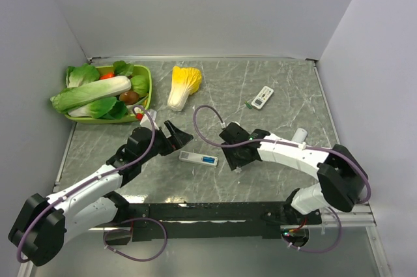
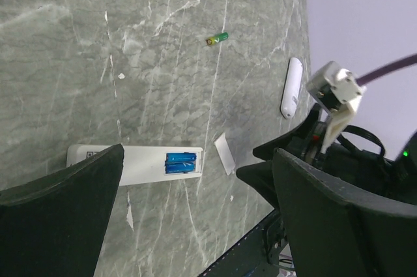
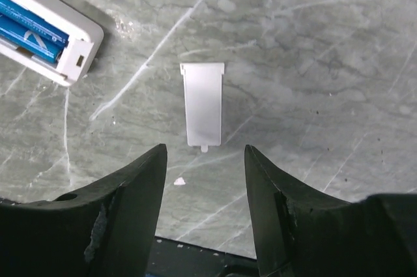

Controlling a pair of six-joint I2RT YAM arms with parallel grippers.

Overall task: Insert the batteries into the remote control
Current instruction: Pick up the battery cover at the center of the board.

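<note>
Two blue batteries (image 2: 181,163) lie inside the open white remote (image 2: 140,165).

A green basket (image 1: 149,85) (vegetables inside) sits near a cabbage (image 1: 184,85).

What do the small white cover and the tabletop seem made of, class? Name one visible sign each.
Cover: probably plastic, matte white; thin, moulded, with a small latch tab.
Tabletop: grey-green with white veins, like marble; real stone or printed sheet, cannot tell.
</note>
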